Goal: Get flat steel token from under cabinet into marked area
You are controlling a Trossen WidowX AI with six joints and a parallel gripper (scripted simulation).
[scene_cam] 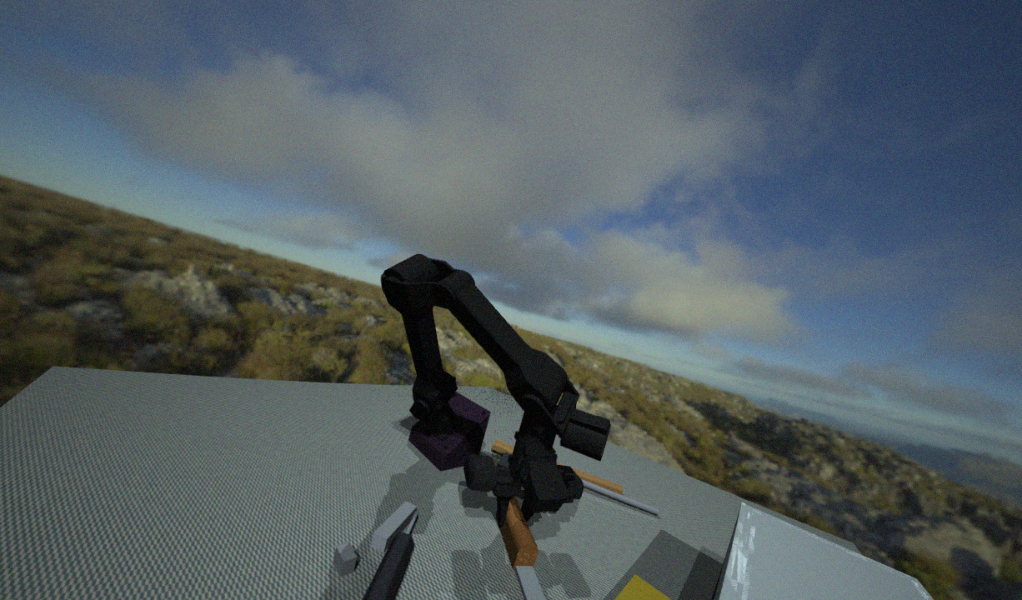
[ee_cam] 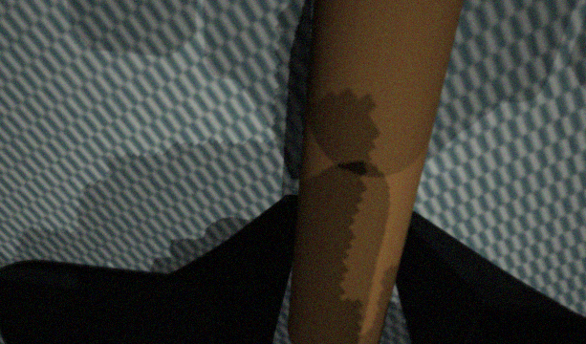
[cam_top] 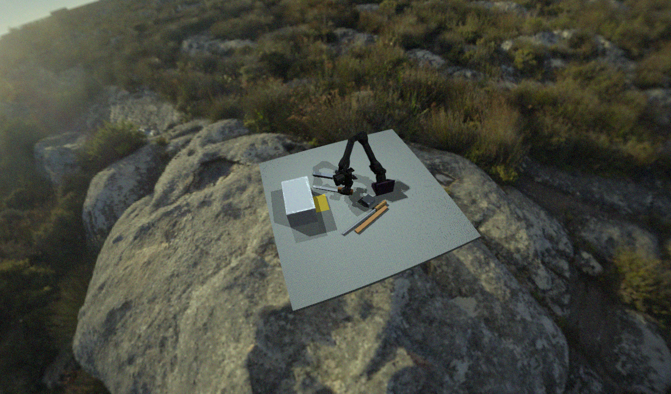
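Note:
My gripper (cam_top: 346,189) (scene_cam: 508,506) (ee_cam: 343,212) is shut on the orange-brown handle (scene_cam: 518,538) (ee_cam: 383,62) of a tool with a flat grey blade (cam_top: 325,187) (scene_cam: 530,582). The blade points toward the cabinet side; its far end is out of frame in the exterior view. The tool seems to be a little above the table, but the height is hard to tell. The white-topped cabinet (cam_top: 298,196) (scene_cam: 813,561) stands at the left in the top view. The yellow marked area (cam_top: 322,202) (scene_cam: 639,589) lies in front of it. I cannot see the steel token or the vent slots.
A grey rod (cam_top: 358,222) (scene_cam: 628,500) with a wooden handle and an orange stick (cam_top: 372,220) (scene_cam: 606,483) lie side by side. A dark-handled tool (scene_cam: 389,571) with a grey end lies across the table, near a small grey block (scene_cam: 345,557). A dark grey object (cam_top: 366,200) lies near the arm's base.

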